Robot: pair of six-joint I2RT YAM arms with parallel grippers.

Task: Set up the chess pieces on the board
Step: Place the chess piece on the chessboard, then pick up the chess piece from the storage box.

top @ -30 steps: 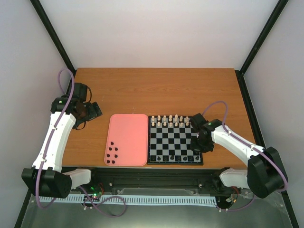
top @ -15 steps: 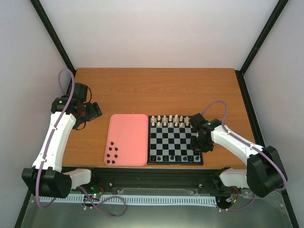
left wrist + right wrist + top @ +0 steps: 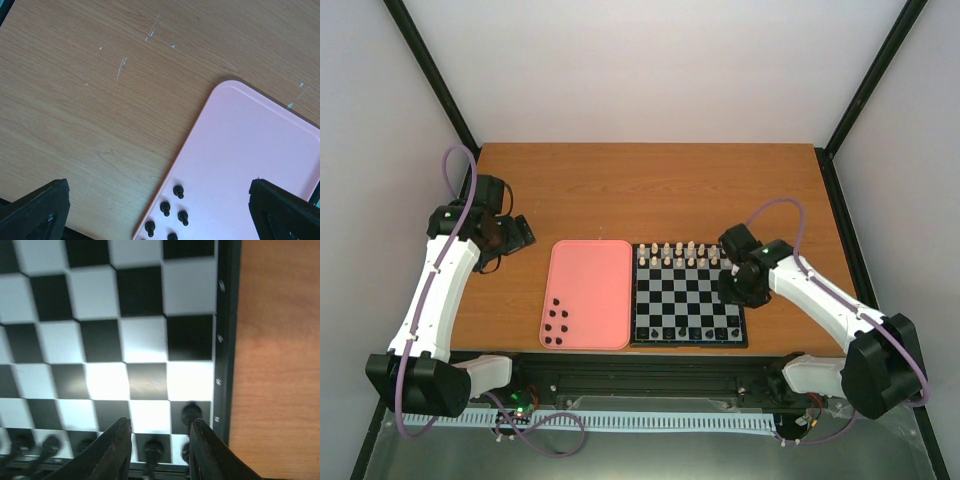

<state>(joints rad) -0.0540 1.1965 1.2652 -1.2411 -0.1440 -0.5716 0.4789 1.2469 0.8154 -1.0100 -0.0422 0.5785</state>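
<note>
The board (image 3: 686, 296) lies right of the pink tray (image 3: 588, 285). Several black chess pieces (image 3: 557, 325) stand in the tray's near left corner, and they also show in the left wrist view (image 3: 178, 191). More black pieces (image 3: 695, 329) stand on the board's near rows. In the right wrist view a black pawn (image 3: 192, 413) stands by the board's right rim (image 3: 226, 340), with other black pieces (image 3: 152, 449) in front of it. My right gripper (image 3: 732, 288) hovers over the board's right side, open and empty (image 3: 160, 435). My left gripper (image 3: 516, 232) is open and empty (image 3: 159, 200), over the table left of the tray.
Cream-white pieces (image 3: 676, 254) fill the board's two far rows. The wooden table (image 3: 650, 190) extends behind the tray and board. The pink tray's rim (image 3: 190, 150) runs diagonally under the left wrist camera.
My right gripper has drawn back from the board's near right corner toward the far side. The left arm has not moved.
</note>
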